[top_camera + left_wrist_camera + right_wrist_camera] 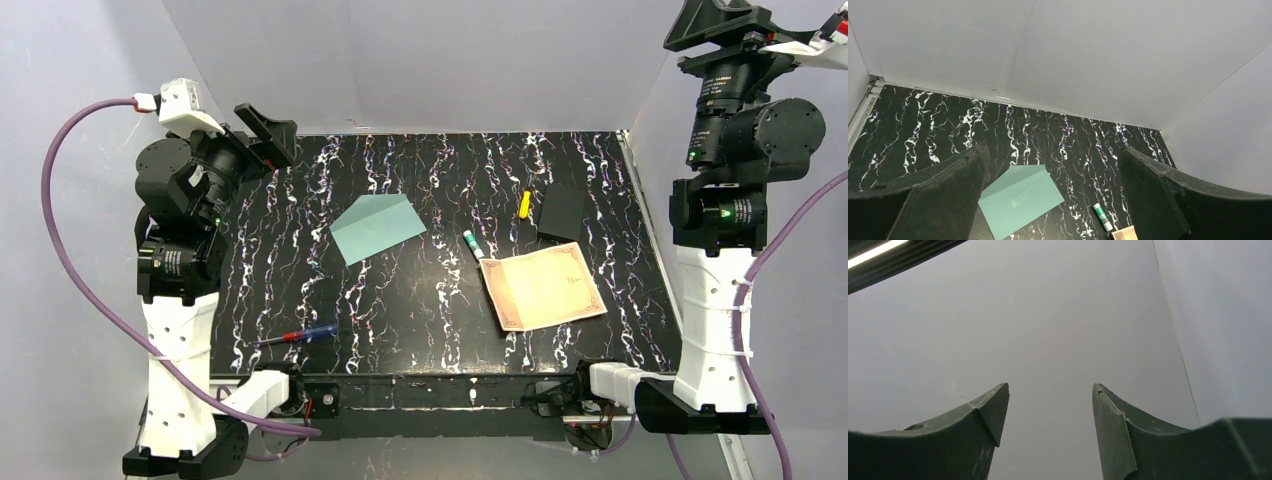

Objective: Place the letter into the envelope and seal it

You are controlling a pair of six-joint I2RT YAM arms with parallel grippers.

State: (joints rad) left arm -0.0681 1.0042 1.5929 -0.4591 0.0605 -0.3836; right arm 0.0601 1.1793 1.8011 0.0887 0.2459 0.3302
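Though raised high with nothing grasped, poised at the opening step. Left gripper (1051,150): spread wide, empty, looking down on envelope (1020,200), flat on table (430,330), flap seemingly folded open. Right gripper (1050,387): spread wide, empty, facing wall. Letter (543,288) flat toward the right, well apart from envelope. Next, probably: reach down, hold envelope, pinch letter's thin edge.
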